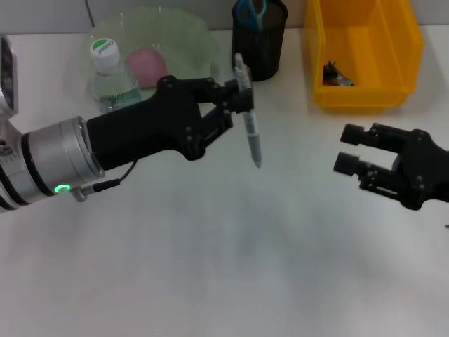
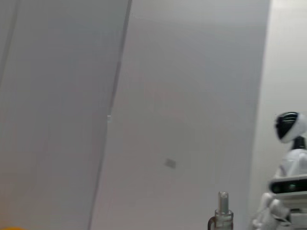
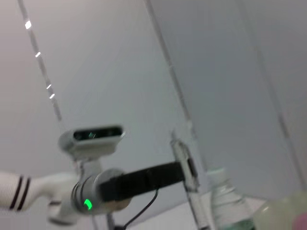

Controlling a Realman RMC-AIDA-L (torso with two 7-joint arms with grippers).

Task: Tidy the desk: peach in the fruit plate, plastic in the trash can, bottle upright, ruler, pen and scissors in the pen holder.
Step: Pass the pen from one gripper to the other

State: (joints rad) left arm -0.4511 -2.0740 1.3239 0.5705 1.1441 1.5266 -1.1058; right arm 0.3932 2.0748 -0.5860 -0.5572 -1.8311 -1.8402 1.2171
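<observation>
left gripper (image 1: 238, 98): closed around the pen (image 1: 249, 123), which is held nearly upright above the table (image 1: 210, 267), near the pen holder (image 1: 261, 38).
right gripper (image 1: 351, 149): fingers spread apart, nothing held, kept raised at the table's right.
peach (image 1: 146, 64): seen in the fruit plate (image 1: 189, 31).

Pen holder (image 1: 260, 38) top cut by the edge; trash can (image 1: 363, 53) contents — dark scrap, unidentifiable.

White desk (image 1: 210, 267), pale grey panelled wall (image 2: 182, 96), another white robot (image 2: 288, 177) standing far off
</observation>
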